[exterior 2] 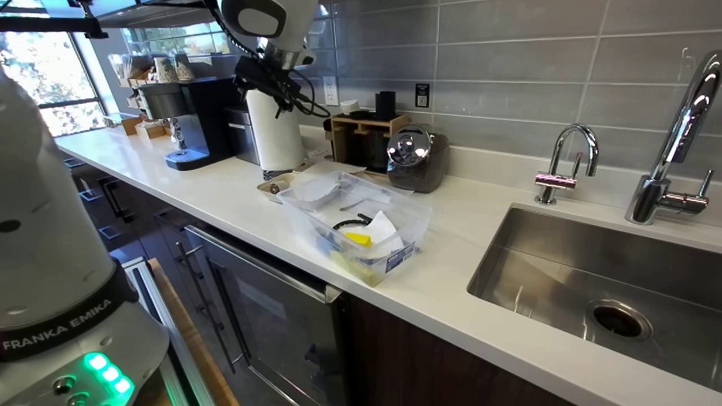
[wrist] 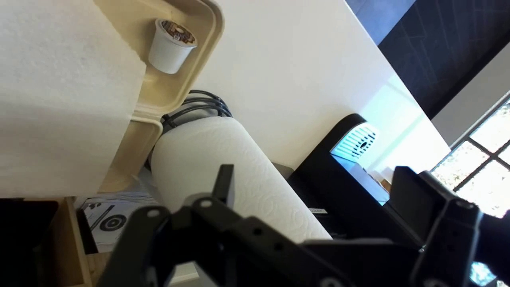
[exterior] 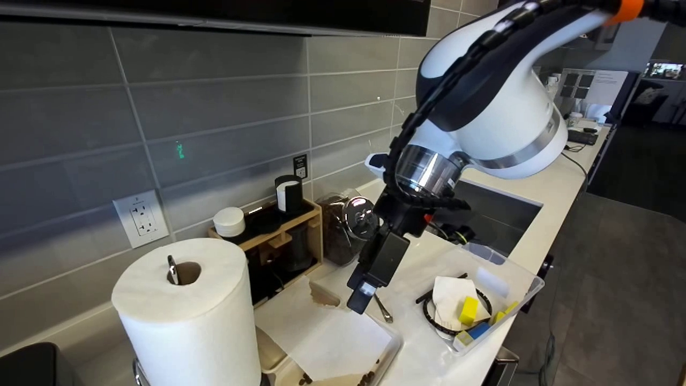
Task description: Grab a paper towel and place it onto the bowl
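I was in a kitchen: steel sink (exterior 2: 544,273), chrome taps (exterior 2: 687,121), coffee machine (exterior 2: 208,118) on the white tabletop (exterior 2: 445,234), grey tiled wall (exterior 2: 513,59).

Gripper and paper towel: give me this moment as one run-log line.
gripper: open, empty | paper towel: over tray, not held | paper roll: upright, beside tray | coffee pod: in tray | bowl: not clearly identifiable

Arm (exterior: 504,118) is observed bent, its wrist (exterior: 426,169) slanting downward in an exterior view. Jaws, inspected in the wrist view, stand wide apart.
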